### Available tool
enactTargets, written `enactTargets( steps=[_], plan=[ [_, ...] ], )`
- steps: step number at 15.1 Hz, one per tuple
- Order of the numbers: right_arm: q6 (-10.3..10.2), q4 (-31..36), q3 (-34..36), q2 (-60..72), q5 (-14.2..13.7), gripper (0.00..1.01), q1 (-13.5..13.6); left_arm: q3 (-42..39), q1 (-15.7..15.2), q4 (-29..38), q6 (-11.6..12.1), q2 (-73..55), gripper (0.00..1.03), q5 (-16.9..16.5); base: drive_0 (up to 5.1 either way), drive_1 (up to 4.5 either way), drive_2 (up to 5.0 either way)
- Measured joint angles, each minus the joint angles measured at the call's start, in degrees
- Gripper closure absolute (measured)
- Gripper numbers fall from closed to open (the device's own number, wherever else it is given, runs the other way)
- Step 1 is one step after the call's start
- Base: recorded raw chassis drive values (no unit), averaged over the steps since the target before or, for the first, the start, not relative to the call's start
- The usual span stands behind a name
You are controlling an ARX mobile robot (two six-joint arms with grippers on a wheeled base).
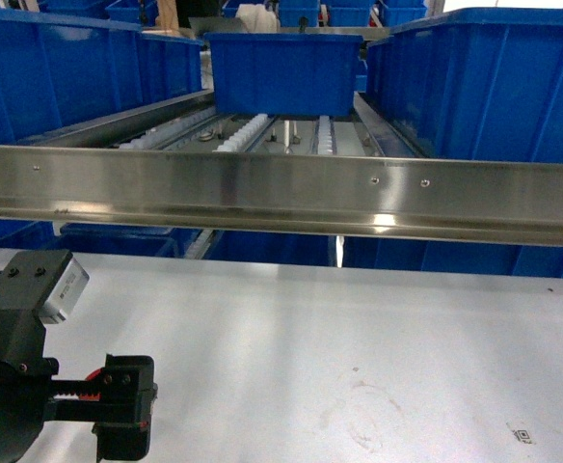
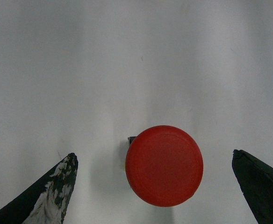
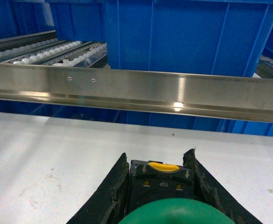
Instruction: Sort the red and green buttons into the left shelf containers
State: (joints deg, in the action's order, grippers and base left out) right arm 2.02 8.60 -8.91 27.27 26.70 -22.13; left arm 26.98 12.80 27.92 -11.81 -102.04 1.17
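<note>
While my left gripper (image 2: 155,186) hangs wide open, one red button (image 2: 164,165) sits on the white table (image 2: 136,70) between its two fingers. My right gripper (image 3: 157,186) squeezes one green button (image 3: 174,212). Many blue bins (image 1: 283,72) stand ahead.

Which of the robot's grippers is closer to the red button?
Left. The left gripper is open around the red button on the white table. The right gripper is elsewhere, shut on the green button.

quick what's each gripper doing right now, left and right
Left gripper: open, fingers either side of the red button, not touching it.
Right gripper: shut on the green button.
</note>
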Motion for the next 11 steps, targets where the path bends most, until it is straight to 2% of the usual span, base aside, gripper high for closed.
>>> enactTargets(
  steps=[3,5,7,11],
  plan=[
    [0.02,0.00,0.00,0.00,0.00,0.72,0.00,-0.81,-1.57,5.62,0.81,-3.69,0.05,-0.81,0.0,0.00,0.0],
    [0.02,0.00,0.00,0.00,0.00,0.72,0.00,-0.85,-2.14,10.27,2.75,-5.88,0.05,-2.14,0.0,0.00,0.0],
    [0.02,0.00,0.00,0.00,0.00,0.72,0.00,-0.81,-1.55,11.67,3.76,-7.23,0.05,-4.26,0.0,0.00,0.0],
    [0.04,0.00,0.00,0.00,0.00,0.72,0.00,-0.70,-0.13,13.84,4.96,-8.83,0.05,-4.59,0.0,0.00,0.0]
  ],
)
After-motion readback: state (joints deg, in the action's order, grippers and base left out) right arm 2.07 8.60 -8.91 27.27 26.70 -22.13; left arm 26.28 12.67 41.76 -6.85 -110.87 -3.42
